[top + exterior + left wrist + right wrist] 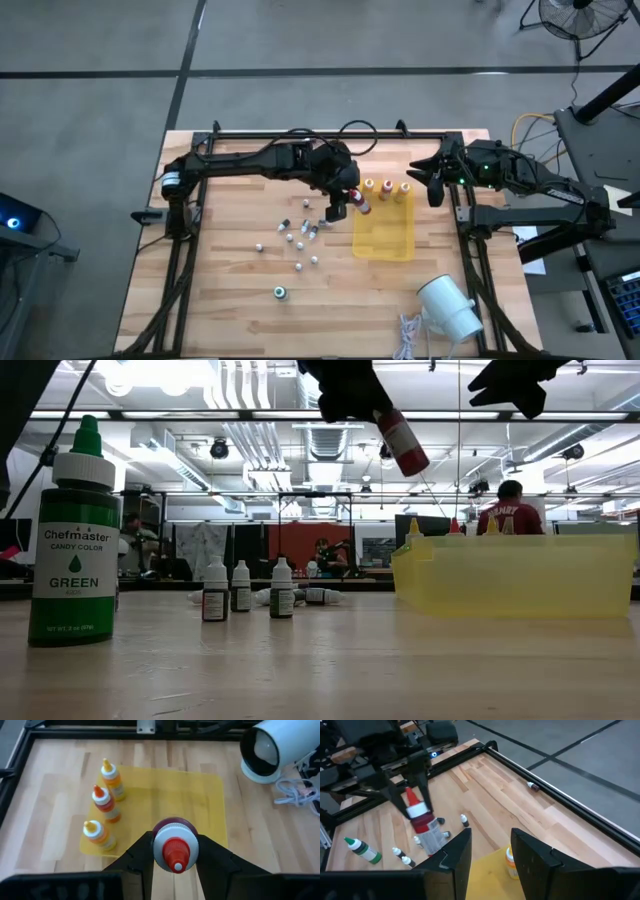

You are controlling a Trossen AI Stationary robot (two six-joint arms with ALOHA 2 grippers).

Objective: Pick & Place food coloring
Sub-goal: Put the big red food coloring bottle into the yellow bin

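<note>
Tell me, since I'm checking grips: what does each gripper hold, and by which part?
The left gripper holds a red-capped bottle by its cap, in the air. The right gripper holds nothing.

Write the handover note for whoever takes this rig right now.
Left gripper: shut on the red bottle, held in the air by the near edge of the yellow tray.
Right gripper: open, empty, waiting at the table's right side.
Done: three bottles stand in a row in the tray.
Left: set the red bottle in the tray; then the green bottle and the small vials scattered on the table left of the tray. A small white-capped bottle lies by the table's frame; it may belong too.
</note>
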